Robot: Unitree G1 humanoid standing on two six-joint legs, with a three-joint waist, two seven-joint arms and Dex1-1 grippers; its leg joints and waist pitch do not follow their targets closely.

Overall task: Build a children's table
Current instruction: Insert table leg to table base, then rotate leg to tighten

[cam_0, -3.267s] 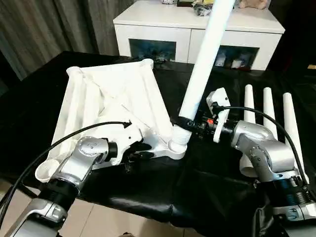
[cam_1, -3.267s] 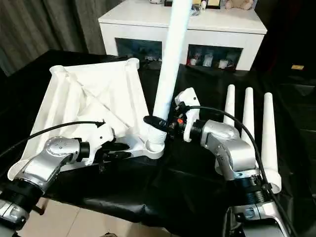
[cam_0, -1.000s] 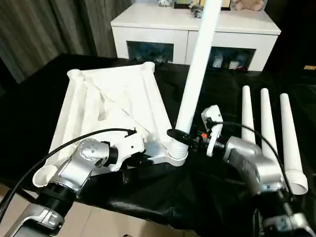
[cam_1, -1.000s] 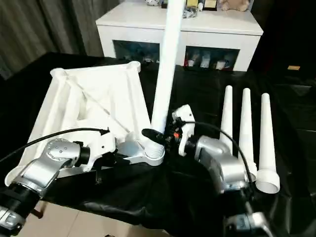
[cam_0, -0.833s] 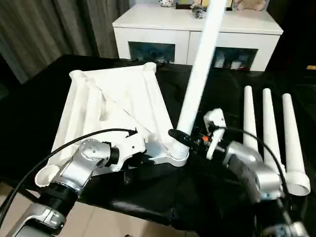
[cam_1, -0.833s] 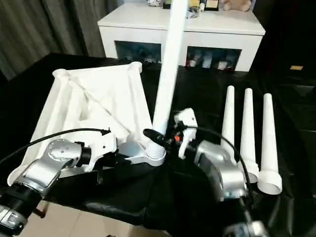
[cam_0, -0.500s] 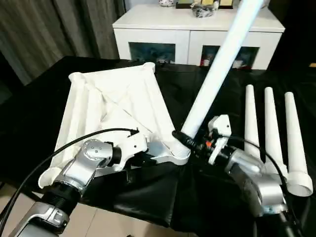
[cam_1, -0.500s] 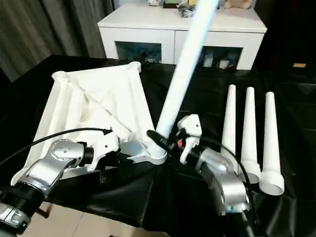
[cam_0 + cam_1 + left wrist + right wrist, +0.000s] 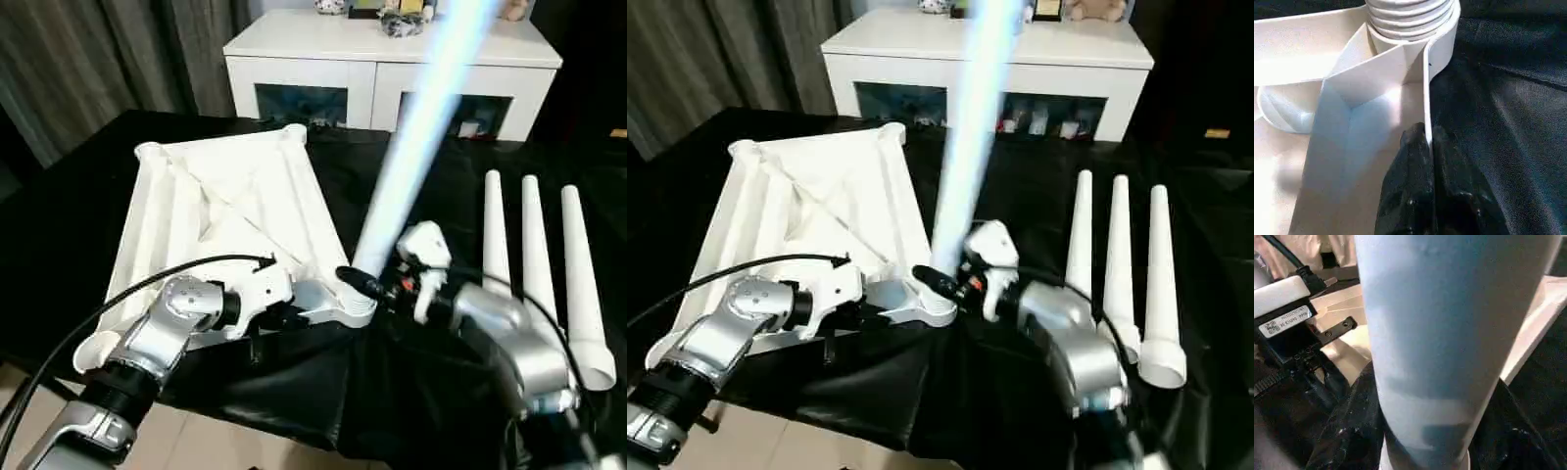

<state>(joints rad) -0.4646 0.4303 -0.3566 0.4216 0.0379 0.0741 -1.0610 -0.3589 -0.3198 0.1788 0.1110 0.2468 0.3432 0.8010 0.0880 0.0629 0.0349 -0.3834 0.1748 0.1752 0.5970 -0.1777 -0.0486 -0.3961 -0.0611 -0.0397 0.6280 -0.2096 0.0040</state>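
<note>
The children's table top [image 9: 225,206] lies upside down on the black cloth, ribs up. My left gripper [image 9: 286,317] is shut on the thin rim wall [image 9: 1426,88] beside the near right corner socket [image 9: 351,305]. One white leg [image 9: 416,147] rises from that socket, leaning up and to the right, and is blurred. My right gripper [image 9: 364,284] is shut around the leg's base just above the socket; the leg [image 9: 1440,333] stands between its black fingers [image 9: 1347,431]. Three more legs [image 9: 529,255] lie side by side on the cloth at the right.
A white cabinet [image 9: 392,59] with dark glass doors stands behind the table. Grey curtains [image 9: 88,59] hang at the back left. The cloth-covered table's front edge [image 9: 294,431] runs close below my arms, with tiled floor beyond it.
The leg's top swung out to the right, then part of the way back left. My right arm moved with it. The left gripper kept its hold on the rim.
</note>
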